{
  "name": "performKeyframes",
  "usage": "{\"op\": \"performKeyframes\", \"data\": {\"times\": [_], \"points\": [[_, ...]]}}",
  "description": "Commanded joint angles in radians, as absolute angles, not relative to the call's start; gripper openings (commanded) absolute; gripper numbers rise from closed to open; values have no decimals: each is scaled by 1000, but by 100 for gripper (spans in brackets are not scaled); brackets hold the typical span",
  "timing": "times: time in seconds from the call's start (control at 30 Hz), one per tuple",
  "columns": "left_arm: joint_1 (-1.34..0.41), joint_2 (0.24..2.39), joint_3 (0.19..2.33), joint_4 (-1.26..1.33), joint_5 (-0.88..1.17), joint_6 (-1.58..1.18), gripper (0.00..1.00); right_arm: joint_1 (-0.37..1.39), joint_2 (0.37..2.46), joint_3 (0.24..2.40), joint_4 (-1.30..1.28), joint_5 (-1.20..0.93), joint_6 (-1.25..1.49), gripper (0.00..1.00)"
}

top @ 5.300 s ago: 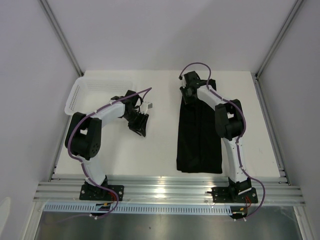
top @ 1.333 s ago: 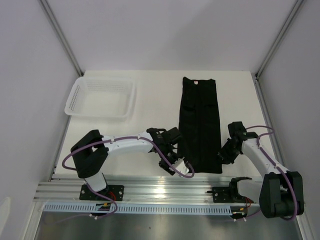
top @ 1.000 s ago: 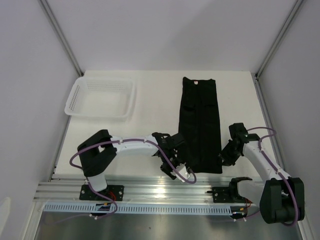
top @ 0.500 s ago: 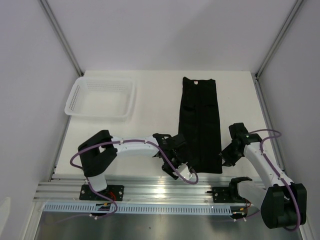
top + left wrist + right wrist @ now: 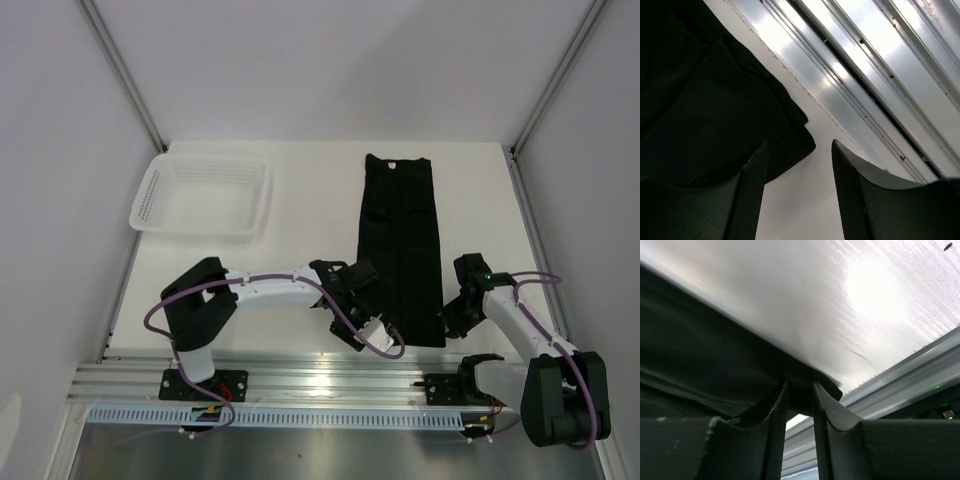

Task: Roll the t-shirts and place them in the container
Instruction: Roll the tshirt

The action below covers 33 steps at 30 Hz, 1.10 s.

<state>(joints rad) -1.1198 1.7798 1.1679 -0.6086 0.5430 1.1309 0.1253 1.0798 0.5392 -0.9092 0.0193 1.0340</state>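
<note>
Above: the plain black cloth t-shirt (image 5: 400, 240) lies as a long strip on the white counter (image 5: 300, 250), hem nearest, ready for rolling. Left wrist: left gripper (image 5: 799, 145) spread at the hem corner. Right wrist: right gripper (image 5: 800, 385) slightly open at the opposite corner.

matt cloth t-shirt (image 5: 400, 240); shiny metal rail (image 5: 330, 380); wht plastic mesh basket (image 5: 200, 228)

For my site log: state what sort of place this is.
Probably a robotics lab test cell: white table boxed in by plain pale walls, aluminium rail along its near edge, a black t-shirt and white mesh basket laid out.
</note>
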Motion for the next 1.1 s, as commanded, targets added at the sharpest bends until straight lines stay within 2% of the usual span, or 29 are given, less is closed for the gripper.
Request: {"op": "performKeyframes", "data": {"times": [0.0, 0.23, 0.47, 0.53, 0.67, 0.73, 0.77, 0.87, 1.07], "points": [[-1117, 1804, 1226, -591, 557, 1101, 57, 129, 1080, 531, -859, 46, 1029, 28], [-1118, 1839, 1190, -609, 540, 1140, 58, 120, 1108, 525, -844, 44, 1006, 25], [-1118, 1873, 1236, -667, 545, 1151, 52, 109, 1127, 531, -828, 45, 985, 24], [-1118, 1881, 1241, -649, 546, 1134, 47, 97, 1138, 529, -830, 43, 977, 24], [-1118, 1888, 1247, -618, 529, 1100, 21, 87, 1124, 548, -838, 46, 951, 20], [-1118, 1891, 1252, -630, 547, 1080, 13, 84, 1117, 555, -845, 49, 940, 16], [-1118, 1891, 1255, -637, 554, 1072, 3, 84, 1115, 564, -847, 45, 930, 14], [-1100, 1887, 1285, -656, 587, 1007, 1, 83, 1115, 575, -844, -24, 901, 0], [-1040, 1881, 1367, -678, 644, 887, 1, 80, 1106, 610, -877, -61, 871, 0]]}}
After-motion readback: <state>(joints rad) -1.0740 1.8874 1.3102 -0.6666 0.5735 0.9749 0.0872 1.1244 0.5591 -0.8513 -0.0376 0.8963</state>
